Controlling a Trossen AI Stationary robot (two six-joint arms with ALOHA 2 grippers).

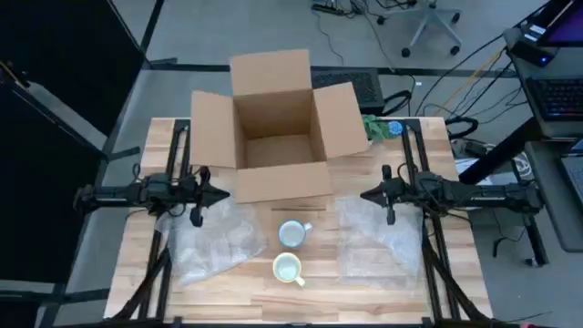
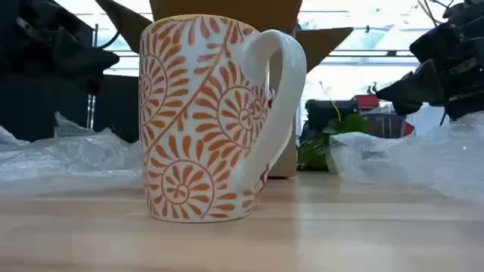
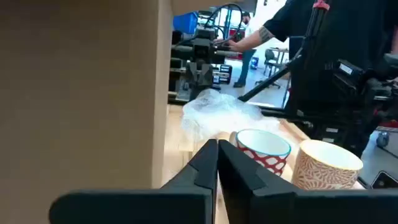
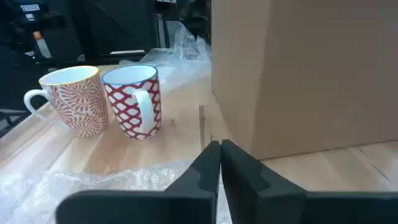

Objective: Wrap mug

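Nearest the table's front edge, low and just right of centre in the high view, the orange-patterned mug (image 1: 288, 268) stands upright. Just behind it stands the red-and-white mug (image 1: 292, 233), nearly touching. Bubble wrap lies to either side: one sheet (image 1: 211, 239) at lower left, the other (image 1: 378, 239) at lower right. Neither mug rests on wrap yet.

Farther back, at mid-frame, the left gripper (image 1: 211, 194) and right gripper (image 1: 372, 194) hover level with the front wall of the open cardboard box (image 1: 278, 137), tips facing inward, fingers pressed together on nothing. The mugs sit midway between them and toward the front edge, so neither arm looks clearly nearer.
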